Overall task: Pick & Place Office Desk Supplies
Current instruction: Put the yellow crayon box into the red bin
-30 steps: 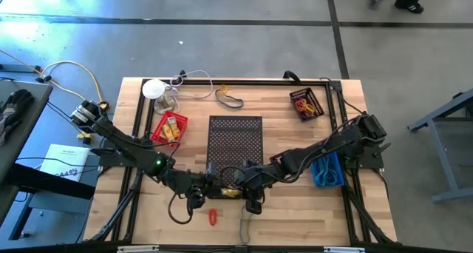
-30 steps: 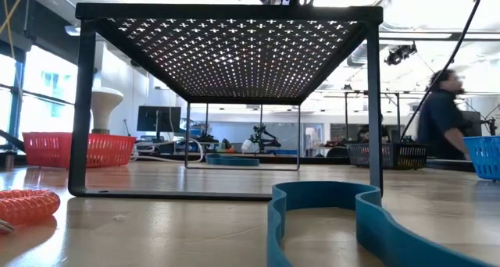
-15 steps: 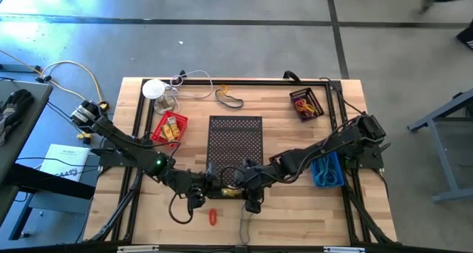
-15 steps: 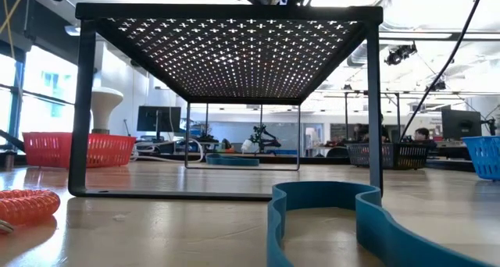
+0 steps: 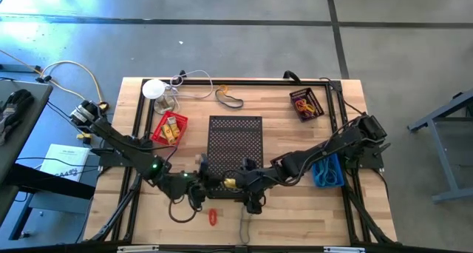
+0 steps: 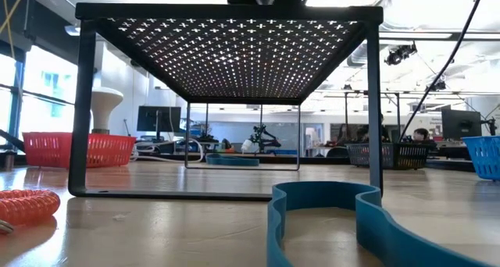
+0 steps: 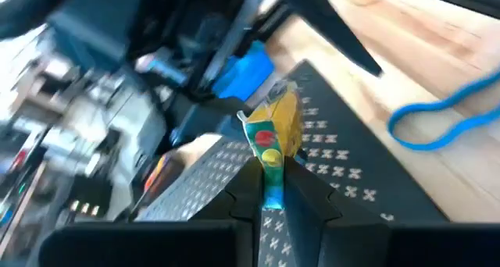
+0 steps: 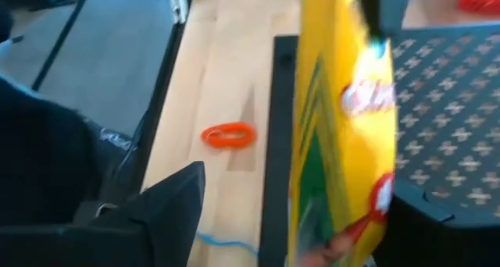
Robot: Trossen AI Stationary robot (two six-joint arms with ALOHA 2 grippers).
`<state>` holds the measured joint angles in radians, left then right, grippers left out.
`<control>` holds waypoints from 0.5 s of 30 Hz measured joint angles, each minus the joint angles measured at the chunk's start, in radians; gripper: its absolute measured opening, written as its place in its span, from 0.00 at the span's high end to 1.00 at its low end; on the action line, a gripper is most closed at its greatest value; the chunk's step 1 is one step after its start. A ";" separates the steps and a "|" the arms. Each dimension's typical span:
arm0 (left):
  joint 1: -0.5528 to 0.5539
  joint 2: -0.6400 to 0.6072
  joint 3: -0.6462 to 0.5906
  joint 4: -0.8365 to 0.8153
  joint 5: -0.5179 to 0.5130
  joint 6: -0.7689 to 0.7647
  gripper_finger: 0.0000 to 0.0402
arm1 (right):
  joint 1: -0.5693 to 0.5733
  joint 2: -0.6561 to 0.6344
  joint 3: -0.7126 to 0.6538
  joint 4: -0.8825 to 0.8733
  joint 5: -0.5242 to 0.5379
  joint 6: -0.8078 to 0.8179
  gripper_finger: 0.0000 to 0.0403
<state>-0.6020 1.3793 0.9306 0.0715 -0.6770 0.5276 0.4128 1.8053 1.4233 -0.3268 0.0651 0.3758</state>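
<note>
A small yellow box with green and red print hangs over the near part of the black perforated shelf. My left gripper, which comes in from the table's left, is shut on it. In the high view the box shows between my left gripper and my right gripper. My right gripper is open, with one finger on each side of the box and apart from it. My left gripper pinches the box's near end between its two fingers, which reach in nearly level from the table's left. The rest of the box sticks out beyond the fingertips toward my right gripper. It is lifted clear of the shelf.
An orange coiled loop and a blue band lie near the front edge. A red basket stands left of the shelf, a dark tray of loops at the far right, a blue basket at the right. A white disc sits far left.
My left gripper has rolled about its own line above the shelf's near edge while staying in place, and the yellow box has turned with it. My right arm has hardly shifted.
</note>
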 joint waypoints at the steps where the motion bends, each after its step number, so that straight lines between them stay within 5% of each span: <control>1: -0.011 -0.006 0.000 -0.001 -0.041 -0.021 0.92 | 0.003 0.000 0.001 0.000 0.016 -0.001 0.28; 7: -0.081 -0.076 0.001 -0.193 -0.327 -0.205 0.93 | 0.018 -0.001 -0.002 -0.053 0.121 0.000 0.30; 12: -0.144 -0.148 0.000 -0.509 -0.610 -0.574 0.93 | 0.028 -0.005 -0.001 -0.118 0.194 0.020 0.31; 15: -0.175 -0.205 0.000 -0.731 -0.637 -0.858 0.93 | 0.026 -0.005 -0.001 -0.121 0.197 0.020 0.31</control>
<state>-0.7766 1.1743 0.9310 -0.6594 -1.3137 -0.3301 0.4389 1.8008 1.4220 -0.4483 0.2619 0.3960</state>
